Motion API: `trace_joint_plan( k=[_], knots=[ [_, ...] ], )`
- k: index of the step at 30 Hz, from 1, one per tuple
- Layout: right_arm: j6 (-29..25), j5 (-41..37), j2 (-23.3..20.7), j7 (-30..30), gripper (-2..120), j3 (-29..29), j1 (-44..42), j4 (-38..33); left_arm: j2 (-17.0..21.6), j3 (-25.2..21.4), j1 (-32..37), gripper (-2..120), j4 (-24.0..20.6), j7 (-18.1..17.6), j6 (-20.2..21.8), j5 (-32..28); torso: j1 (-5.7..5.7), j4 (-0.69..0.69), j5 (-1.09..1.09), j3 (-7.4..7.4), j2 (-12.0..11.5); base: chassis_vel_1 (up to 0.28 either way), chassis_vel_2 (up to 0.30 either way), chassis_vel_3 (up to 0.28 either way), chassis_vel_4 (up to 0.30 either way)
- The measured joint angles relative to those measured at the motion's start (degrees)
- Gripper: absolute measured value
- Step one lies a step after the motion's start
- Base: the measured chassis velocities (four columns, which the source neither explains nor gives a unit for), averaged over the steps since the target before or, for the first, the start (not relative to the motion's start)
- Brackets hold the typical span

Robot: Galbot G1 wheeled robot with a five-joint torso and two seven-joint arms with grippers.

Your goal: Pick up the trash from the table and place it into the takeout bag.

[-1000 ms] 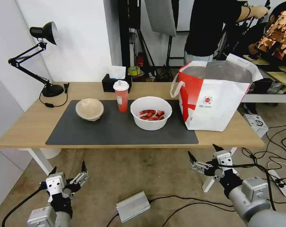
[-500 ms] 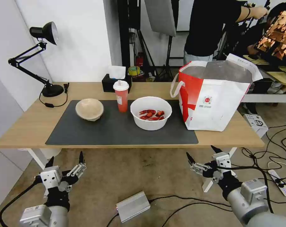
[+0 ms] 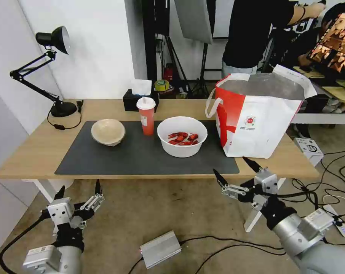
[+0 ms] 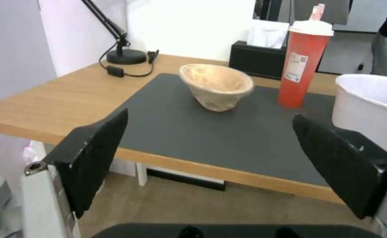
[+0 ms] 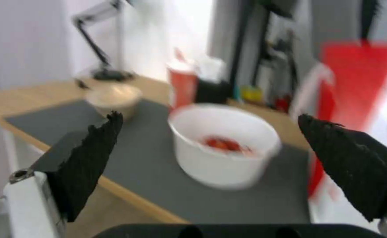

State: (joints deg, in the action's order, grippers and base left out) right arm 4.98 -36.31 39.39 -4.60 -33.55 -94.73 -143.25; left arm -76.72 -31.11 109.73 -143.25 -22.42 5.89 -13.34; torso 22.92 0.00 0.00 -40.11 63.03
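While right wrist view blurs, both grippers, left gripper (image 3: 78,189) & right gripper (image 3: 236,171), spread, empty.

Background setting. A plain white wall (image 3: 92,45) stands at far left; a black articulated desk lamp (image 3: 47,64) is at the far-left corner. Brown bare floor (image 3: 149,205) carries a silver metal box (image 3: 160,249) and black cables (image 3: 226,243). Dark studio light stands (image 3: 187,45) rise at far centre.
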Motion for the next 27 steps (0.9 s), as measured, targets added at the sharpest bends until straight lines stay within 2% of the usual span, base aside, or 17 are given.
trace_joint_plan(
  k=[5, 6, 7, 11, 16, 20, 21, 23, 27],
  knots=[
    [-0.4, -1.2, -1.3, 0.8, 100, 0.0, 1.3, 0.0, -0.1, 0.0, 0.0, 100, 0.0, 0.0, 0.0, 0.0, 0.00, 0.00, 0.00, 0.00, 0.0, 0.000, 0.000, 0.000, 0.000],
    [-1.6, -5.8, -6.8, 2.8, 100, 0.5, 7.1, 1.3, -0.5, -0.1, 0.1, 100, 0.0, 0.1, 0.0, 0.1, 0.00, 0.00, 0.00, 0.00, 0.0, 0.000, 0.000, 0.000, 0.000],
    [-1.6, -5.8, -6.8, 2.8, 100, 0.5, 7.1, 1.3, -0.5, -0.1, 0.1, 100, 0.0, 0.1, 0.0, 0.1, 0.00, 0.00, 0.00, 0.00, 0.0, 0.000, 0.000, 0.000, 0.000],
    [-1.6, -10.2, -11.9, 4.1, 100, 2.2, 14.6, 3.3, -1.3, 0.0, 0.1, 100, 0.0, 0.2, 0.0, 0.1, 0.00, 0.01, 0.00, 0.00, 0.0, 0.000, 0.000, 0.000, 0.000],
    [-1.3, -13.7, -14.8, 5.0, 100, 4.7, 20.1, 4.7, -1.6, 0.0, 0.1, 100, 0.0, 0.3, 0.0, 0.1, 0.00, 0.00, 0.00, 0.00, 0.0, 0.000, 0.000, 0.000, 0.000],
    [-0.4, -18.6, -18.4, 7.3, 100, 13.3, 32.3, 7.3, -1.7, -0.3, -0.1, 100, 0.0, 0.4, -0.1, 0.0, 0.00, 0.00, 0.00, -0.01, 0.0, 0.000, 0.000, 0.000, 0.000],
    [-0.4, -18.6, -18.4, 7.3, 100, 13.3, 32.3, 7.3, -1.7, -0.3, -0.1, 100, 0.0, 0.4, -0.1, 0.0, 0.00, 0.00, 0.00, -0.01, 0.0, 0.000, 0.000, 0.000, 0.000],
    [0.6, -20.1, -19.5, 8.5, 100, 18.0, 38.7, 8.5, -1.9, -0.3, -0.1, 100, 0.0, 0.4, -0.1, 0.0, 0.00, 0.01, -0.01, 0.00, 0.0, 0.000, 0.000, 0.000, 0.000],
    [3.0, -21.3, -20.3, 10.0, 100, 23.6, 45.7, 9.9, -2.3, -0.3, -0.1, 100, 0.0, 0.4, -0.2, 0.1, 0.00, 0.00, 0.00, 0.00, 0.0, 0.000, 0.000, 0.000, 0.000]
  ],
)
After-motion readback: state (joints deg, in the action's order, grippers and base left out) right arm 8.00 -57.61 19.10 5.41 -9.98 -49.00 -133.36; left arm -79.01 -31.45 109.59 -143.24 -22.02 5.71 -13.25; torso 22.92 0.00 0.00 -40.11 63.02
